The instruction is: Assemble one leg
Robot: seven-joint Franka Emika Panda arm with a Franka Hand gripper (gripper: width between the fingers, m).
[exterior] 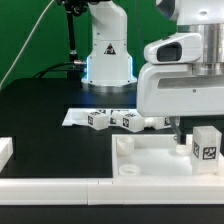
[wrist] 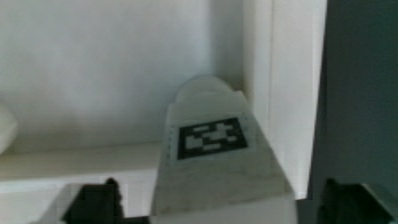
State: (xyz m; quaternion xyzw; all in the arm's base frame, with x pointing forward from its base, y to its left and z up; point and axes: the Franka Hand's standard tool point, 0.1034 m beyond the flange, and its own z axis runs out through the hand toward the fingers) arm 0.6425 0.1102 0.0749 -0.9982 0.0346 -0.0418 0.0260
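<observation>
White legs: 1 (wrist: 221, 150) between 2 open fingers (wrist: 93, 200), 3 (exterior: 131, 121) on black table (exterior: 40, 115).

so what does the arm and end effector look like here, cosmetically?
White glossy arm with a blue-lit ring at its base and a triangular warning sticker. A black cable runs along it. The end effector has a boxy white housing with dark accents; the wrist view shows dark fingers.

Your exterior view looks low across the black worktop (exterior: 40, 110) toward the arm's base; your wrist view looks close down the tagged white plastic leg (wrist: 222, 160), which both views share.
</observation>
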